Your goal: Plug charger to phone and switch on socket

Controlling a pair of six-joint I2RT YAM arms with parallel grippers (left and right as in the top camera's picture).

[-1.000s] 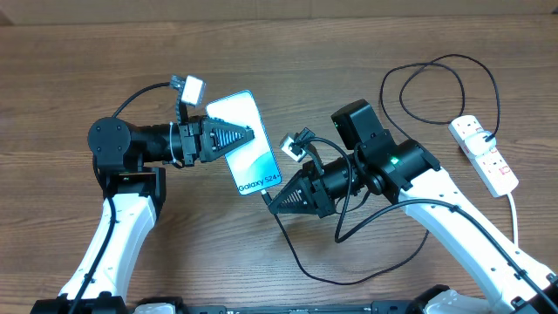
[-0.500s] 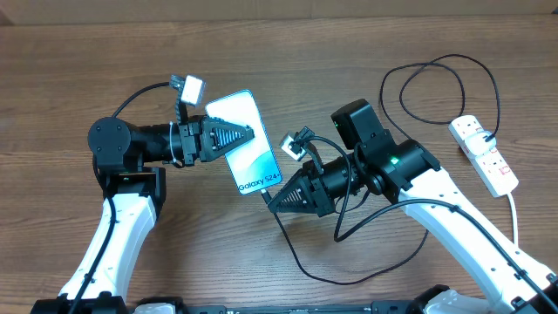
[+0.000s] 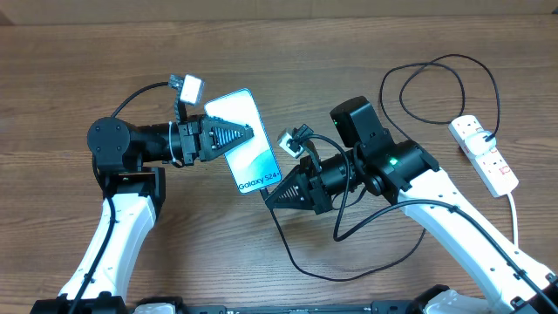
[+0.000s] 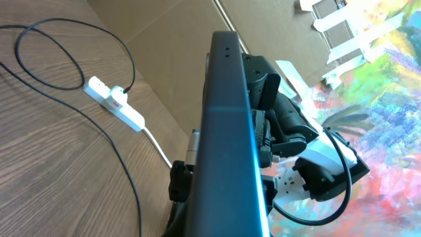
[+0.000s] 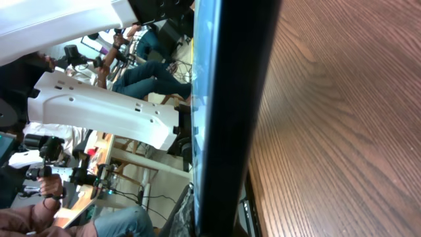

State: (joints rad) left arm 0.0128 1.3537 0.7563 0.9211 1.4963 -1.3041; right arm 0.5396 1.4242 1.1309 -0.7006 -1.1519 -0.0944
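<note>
Two grippers: both pressed together; left gripper (image 3: 240,135) pinches the phone (image 3: 250,150) by its side edge, right gripper (image 3: 272,199) apparently pinches the charger (image 3: 292,255) tip.
Phone axis: bottom end points at the right gripper, just beside it.
Well apart: socket (image 3: 485,155), at far right.

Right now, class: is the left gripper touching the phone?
Touching. The overhead view shows the left gripper shut on the phone's left edge, its fingers overlapping the screen.

The counter (image 3: 349,35) is seen as matt, grained brown wood. The phone (image 3: 248,139) is faced with smooth, glossy glass, and the socket (image 3: 485,155) is moulded in smooth white plastic.
</note>
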